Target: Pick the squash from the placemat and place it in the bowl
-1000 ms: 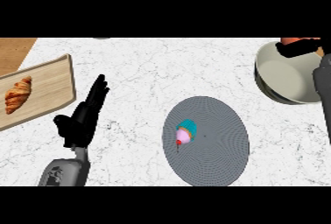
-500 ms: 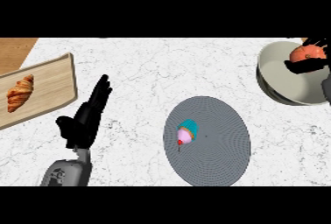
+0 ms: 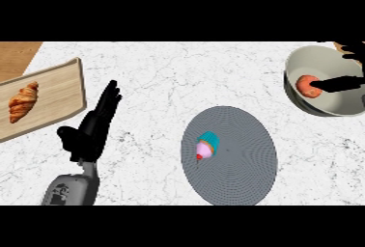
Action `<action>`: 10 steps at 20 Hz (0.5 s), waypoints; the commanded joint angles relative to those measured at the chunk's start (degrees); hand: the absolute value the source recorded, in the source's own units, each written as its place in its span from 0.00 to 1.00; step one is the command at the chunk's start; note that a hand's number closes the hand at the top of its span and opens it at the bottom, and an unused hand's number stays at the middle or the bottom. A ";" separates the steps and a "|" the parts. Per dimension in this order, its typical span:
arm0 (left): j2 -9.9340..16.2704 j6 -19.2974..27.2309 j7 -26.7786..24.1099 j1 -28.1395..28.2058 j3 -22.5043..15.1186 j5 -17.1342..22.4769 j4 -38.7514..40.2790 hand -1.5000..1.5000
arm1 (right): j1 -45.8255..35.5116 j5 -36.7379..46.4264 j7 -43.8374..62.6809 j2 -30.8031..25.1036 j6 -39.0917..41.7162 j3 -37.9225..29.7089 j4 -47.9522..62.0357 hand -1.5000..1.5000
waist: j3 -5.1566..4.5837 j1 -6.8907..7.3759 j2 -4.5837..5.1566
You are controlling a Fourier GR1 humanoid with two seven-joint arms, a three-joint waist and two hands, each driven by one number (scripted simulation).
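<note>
The squash (image 3: 307,85), a small orange-red lump, lies inside the grey bowl (image 3: 314,107) at the right edge of the counter. My right hand (image 3: 341,85) reaches over the bowl from the right; one straight black finger points at the squash and touches its right side, other fingers (image 3: 354,50) show above the far rim. Nothing is curled round the squash. The round dark grey placemat (image 3: 235,178) lies at the centre right, with only a small cupcake (image 3: 205,147) on it. My left hand (image 3: 91,129) rests open on the counter at the left, fingers up.
A wooden tray (image 3: 57,91) with a croissant (image 3: 23,101) sits at the far left. White marble counter (image 3: 164,82) stretches between the tray, the placemat and the bowl.
The squash has gone from my right hand's hold above the bowl to lying inside it. The right hand has opened and drawn toward the right edge. The left hand has not moved.
</note>
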 commanded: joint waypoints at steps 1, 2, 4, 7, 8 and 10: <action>0.24 -0.63 -0.84 1.15 -0.10 0.01 0.96 0.50 | -1.45 -4.24 -6.21 -0.80 0.16 -3.37 0.03 0.00 | -0.04 -0.33 -0.16; 0.54 -0.08 1.22 -0.53 0.55 0.26 -1.02 0.50 | -0.58 -5.89 -8.46 -1.22 -1.05 -5.14 -0.34 0.00 | 0.00 -0.34 -0.17; 1.04 -0.61 0.49 0.94 0.64 0.17 -0.26 0.50 | -2.68 -7.80 -7.72 -2.16 0.24 -6.48 -0.87 0.00 | -0.06 -0.60 -0.35; 0.95 -1.29 0.54 2.92 0.30 0.93 -2.57 0.50 | 0.62 -10.78 -10.12 -2.49 -1.74 -9.00 -0.79 0.00 | -0.07 -0.77 -0.45; -1.62 4.03 0.67 2.11 -4.51 -1.85 -2.35 0.50 | -1.73 -11.46 -8.08 -2.94 -0.67 -9.33 -0.70 0.00 | -0.07 -0.89 -0.45; 2.31 -0.89 -2.04 -1.39 2.94 1.24 4.10 0.50 | -0.91 -13.55 -6.48 -4.82 3.89 -10.19 -0.52 0.00 | -0.13 -1.54 -0.48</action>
